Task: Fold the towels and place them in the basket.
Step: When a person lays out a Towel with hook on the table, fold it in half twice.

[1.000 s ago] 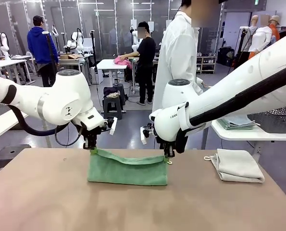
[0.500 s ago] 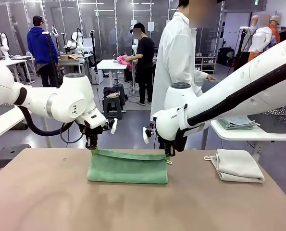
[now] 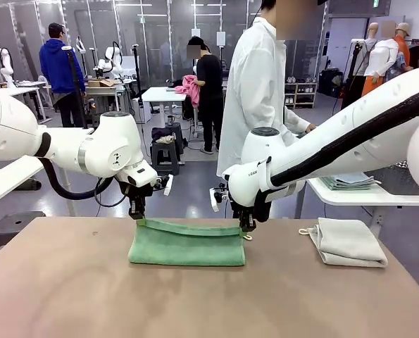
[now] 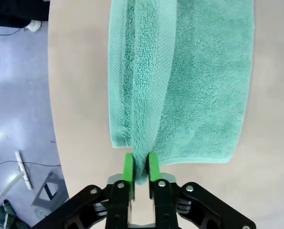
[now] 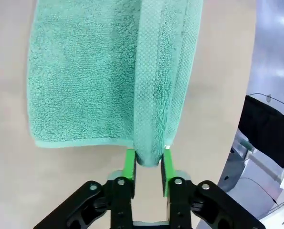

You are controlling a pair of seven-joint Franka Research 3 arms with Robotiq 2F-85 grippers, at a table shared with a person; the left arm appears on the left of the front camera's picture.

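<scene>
The mint green towel (image 3: 186, 245) lies folded lengthwise on the table's far middle. My left gripper (image 3: 136, 215) stands at its far left corner and my right gripper (image 3: 245, 227) at its far right corner. In the left wrist view, the towel's (image 4: 180, 81) folded edge runs between the green pads (image 4: 128, 167), jaws slightly parted. The right wrist view has the towel's (image 5: 84, 81) edge loose between wider-spread pads (image 5: 166, 162). An off-white towel (image 3: 348, 243) with a corner loop lies folded at the table's right. The basket is partly in view behind my right arm.
A person in a white coat (image 3: 255, 84) stands just beyond the far edge. A white side table (image 3: 367, 193) with folded cloths sits at the right. The near half of the brown table (image 3: 195, 303) is bare.
Both grippers carried the green towel's upper edge toward the far side and down, flattening the fold. Their jaws have parted from a tight pinch.
</scene>
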